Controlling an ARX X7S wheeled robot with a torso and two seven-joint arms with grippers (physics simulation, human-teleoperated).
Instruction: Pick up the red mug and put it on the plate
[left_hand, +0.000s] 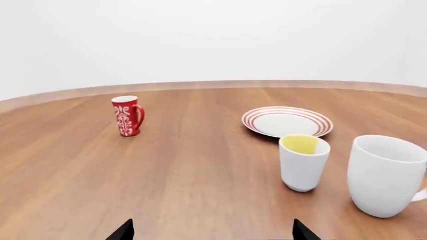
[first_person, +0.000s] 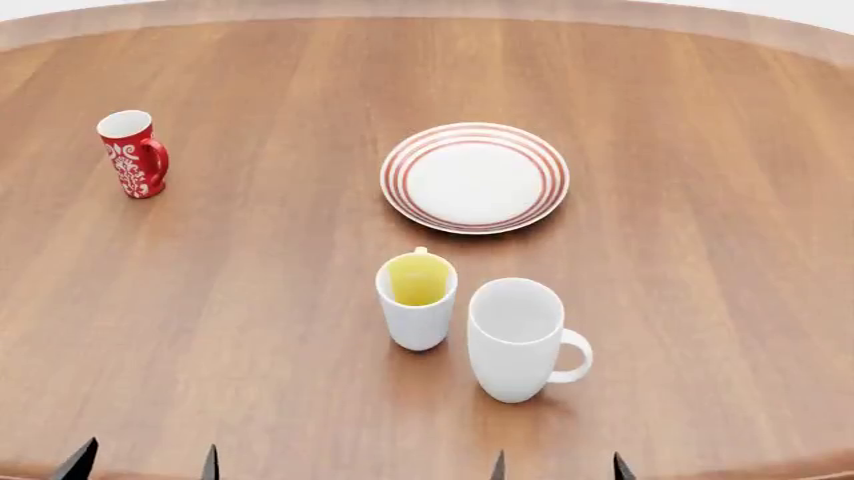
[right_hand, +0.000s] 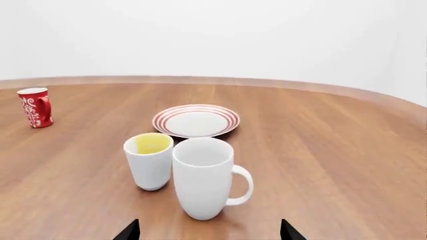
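The red mug (first_person: 132, 153) with its white floral pattern stands upright at the far left of the round wooden table (first_person: 694, 150), handle turned to the right. It also shows in the left wrist view as the red mug (left_hand: 127, 115) and in the right wrist view as the red mug (right_hand: 35, 107). The plate (first_person: 475, 177), white with red rings, lies bare near the table's middle; plate (left_hand: 287, 121), plate (right_hand: 195, 120). My left gripper (first_person: 142, 465) and right gripper (first_person: 558, 467) hang at the near edge, both open with nothing between the fingertips, far from the red mug.
A white mug with yellow inside (first_person: 418, 299) and a larger plain white mug (first_person: 518, 338) stand side by side between the plate and the near edge, right in front of my right gripper (right_hand: 209, 231). The table's curved far rim (left_hand: 220, 85) meets a white wall.
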